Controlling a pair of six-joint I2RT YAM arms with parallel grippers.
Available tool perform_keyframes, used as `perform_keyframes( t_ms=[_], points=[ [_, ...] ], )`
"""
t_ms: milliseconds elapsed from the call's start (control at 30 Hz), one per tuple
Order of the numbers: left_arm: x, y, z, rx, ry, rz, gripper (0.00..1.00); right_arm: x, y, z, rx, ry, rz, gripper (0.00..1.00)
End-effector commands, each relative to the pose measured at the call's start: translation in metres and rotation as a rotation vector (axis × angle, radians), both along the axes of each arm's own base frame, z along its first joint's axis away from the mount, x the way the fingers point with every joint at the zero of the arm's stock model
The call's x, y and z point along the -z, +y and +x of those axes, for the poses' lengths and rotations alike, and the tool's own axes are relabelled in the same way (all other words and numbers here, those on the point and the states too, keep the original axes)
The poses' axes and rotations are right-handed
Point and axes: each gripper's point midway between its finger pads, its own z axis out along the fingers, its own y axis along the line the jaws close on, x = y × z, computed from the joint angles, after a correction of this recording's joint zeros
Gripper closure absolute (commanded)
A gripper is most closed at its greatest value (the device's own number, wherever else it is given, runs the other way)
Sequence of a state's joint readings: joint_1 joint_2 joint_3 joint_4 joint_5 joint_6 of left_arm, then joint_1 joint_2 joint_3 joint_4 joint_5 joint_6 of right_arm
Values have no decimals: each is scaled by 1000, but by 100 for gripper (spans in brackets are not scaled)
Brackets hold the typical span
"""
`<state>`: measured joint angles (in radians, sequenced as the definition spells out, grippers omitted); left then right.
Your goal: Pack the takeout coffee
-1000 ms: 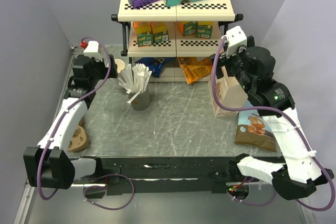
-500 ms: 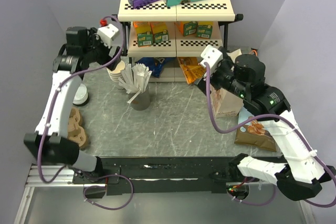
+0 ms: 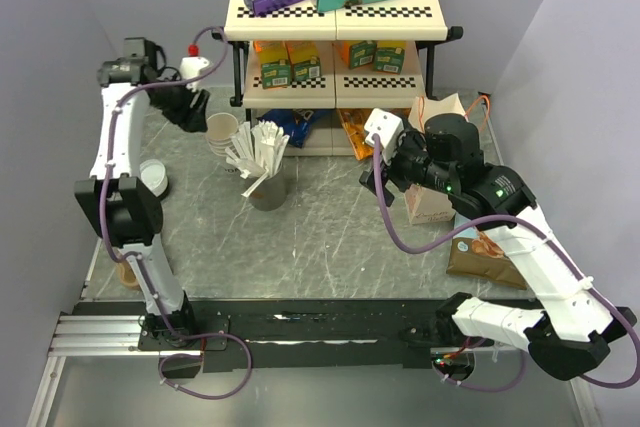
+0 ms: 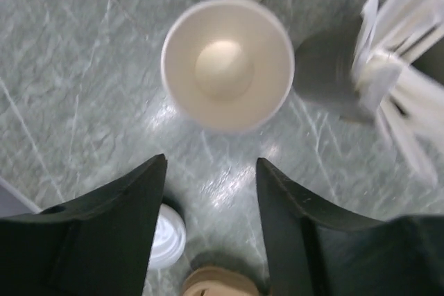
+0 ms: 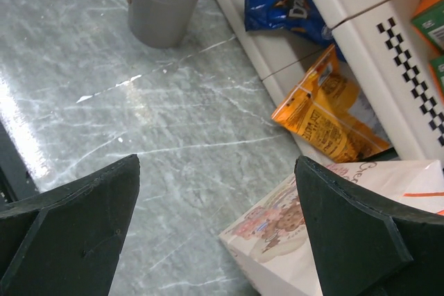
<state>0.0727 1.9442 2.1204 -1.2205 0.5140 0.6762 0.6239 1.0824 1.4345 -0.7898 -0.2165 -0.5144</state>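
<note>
L gripper (image 4: 211, 164): fingers apart w/ a clear gap, nothing btwn them; aimed down at the table.
Paper cup (image 4: 227, 64): small, white, cream inside, rolled rim. Upright on the table just ahead of L gripper's tips, in line w/ the gap. Not touched, not held.
Stick cup (image 4: 326, 74): dark grey, stuffed w/ white sticks, blurred. Just beside the paper cup, on the wrist view's right. Touching or not: can't tell.
Lid (image 4: 166, 237): round, white plastic, flat on the table. Back by the base of the finger on the view's left, partly hidden by it.
Tan item (image 4: 215, 285): at the bottom edge btwn the fingers, cut off; can't tell what it is.
L arm: reaches to the far-left part of the table, wrist tipped down near the shelf unit's left leg.
R gripper (image 5: 216, 164): fingers wide apart, holding nothing, over bare marble table (image 5: 173, 123).
Orange snack bag (image 5: 333, 112): ahead & right of R gripper, at the foot of the shelf unit (image 3: 335, 17).
Blue chip bag (image 5: 288, 5): further ahead, on the unit's bottom tier.
Paper bag (image 5: 277, 230): white w/ cookie print, close by R gripper's finger on the view's right, partly hidden by it.
Cookie pouch (image 3: 490, 247): flat on the table, near side of the paper bag, under R arm.
</note>
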Motion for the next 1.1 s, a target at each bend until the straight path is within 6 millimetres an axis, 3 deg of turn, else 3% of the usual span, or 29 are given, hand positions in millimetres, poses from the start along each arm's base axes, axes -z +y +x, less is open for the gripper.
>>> perform_keyframes(
  t_ms=[0,33,133,267,467,567,600,733,1067],
  points=[
    [-23,-4,-37,189,-79,15,45,8,4,-5,-15,42,2,2],
    [-9,-4,-45,221,-53,29,45,8,4,-5,-16,45,1,2],
    [3,-1,-48,283,-82,124,44,15,8,-3,-23,64,-10,2],
    [-2,1,-35,315,-166,173,44,19,9,-1,-19,73,-14,2],
    [-4,-12,-17,413,-243,233,46,27,7,-3,-15,91,-31,1],
    [2,-11,-13,457,-244,288,50,30,5,-2,-10,93,-40,1],
    [5,-25,-12,506,-249,298,50,30,5,-1,-7,90,-40,1],
    [8,-28,-6,544,-249,332,50,32,5,-1,-5,89,-46,1],
    [29,-21,0,574,-159,396,58,36,0,0,13,78,-54,0]
  ],
)
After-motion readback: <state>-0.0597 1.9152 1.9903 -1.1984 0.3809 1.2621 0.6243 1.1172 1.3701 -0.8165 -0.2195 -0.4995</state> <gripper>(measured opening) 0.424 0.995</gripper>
